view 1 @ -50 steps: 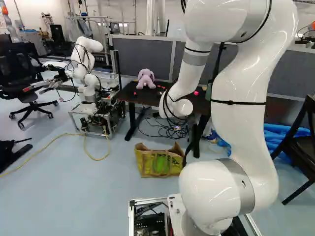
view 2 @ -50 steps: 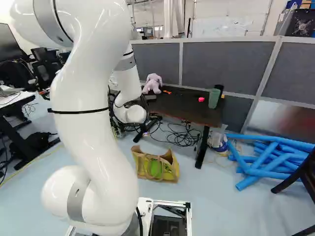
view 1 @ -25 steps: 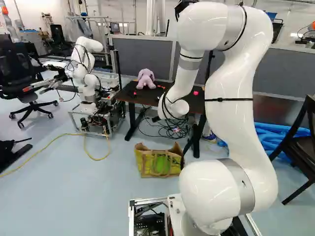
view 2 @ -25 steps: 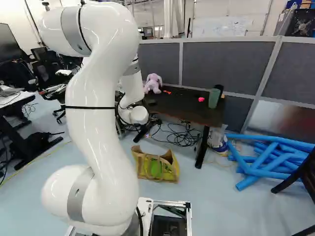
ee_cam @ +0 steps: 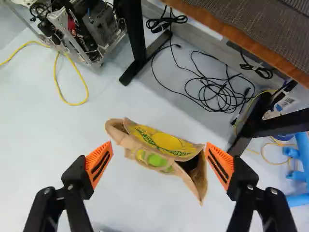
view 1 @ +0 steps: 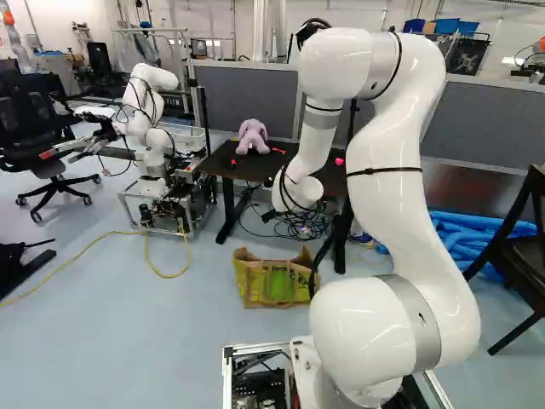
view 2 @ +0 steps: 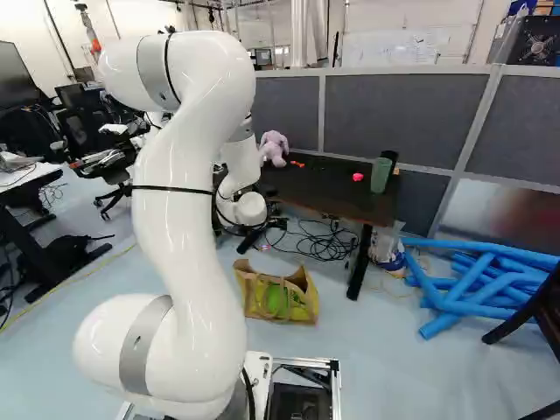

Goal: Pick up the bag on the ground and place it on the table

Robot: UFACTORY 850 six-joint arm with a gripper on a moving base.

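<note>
Left base view: the bag (view 1: 274,283) stands on the floor (view 1: 153,341) near the table (view 1: 255,166); a lift too close in could snag it beneath the table's edge. Right base view: the green cup (view 2: 381,175) could topple if the bag swings while being set down. Wrist view: the gripper (ee_cam: 159,151) is released, its 2 fingers wide apart, the bag ahead between them; poor alignment could crumple the rim, and a shallow pinch could slip.

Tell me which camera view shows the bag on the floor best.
The wrist view: it shows the bag largest, from above, beyond the open end effector. Both base views show it smaller, from the side, with a handle facing the cameras.
</note>
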